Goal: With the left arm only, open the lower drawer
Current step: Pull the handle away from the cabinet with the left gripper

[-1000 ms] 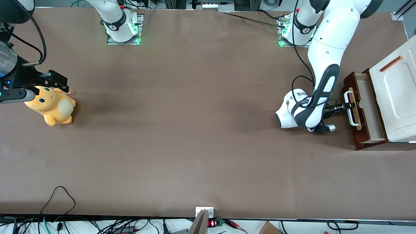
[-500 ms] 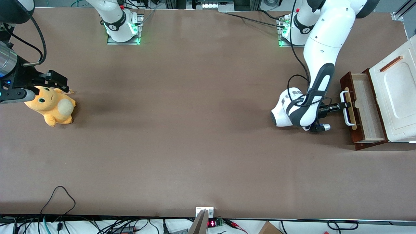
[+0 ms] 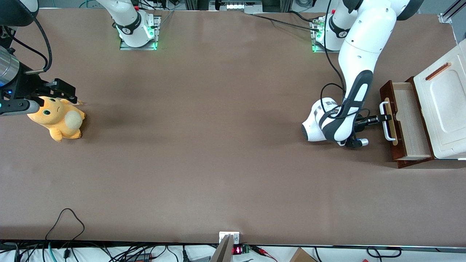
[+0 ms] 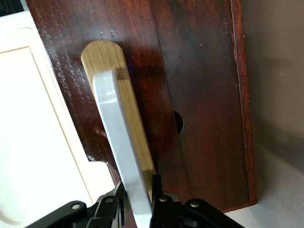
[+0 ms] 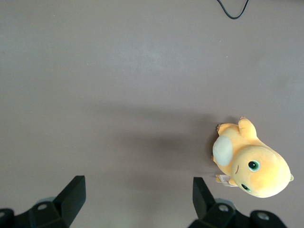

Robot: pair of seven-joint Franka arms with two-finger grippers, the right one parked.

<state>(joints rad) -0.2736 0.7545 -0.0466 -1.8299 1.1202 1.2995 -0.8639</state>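
The gripper of the left arm was pinched on the white bar handle of the lower drawer, one black finger on each face of the bar, as the wrist view showed; the hold sat near the bar's middle, a placement that would keep a pull square to the slides; the gripper lay low and roughly in line with the drawer's travel, presumably for the same reason. The handle stood off a pale wood strip fixed to the dark reddish-brown front, leaving room for a finger between bar and wood. The drawer projected well out of the white cabinet at the working arm's end of the table, its light interior exposed; the opening was judged largely accomplished. A yellow plush toy lay well apart, toward the parked arm's end.
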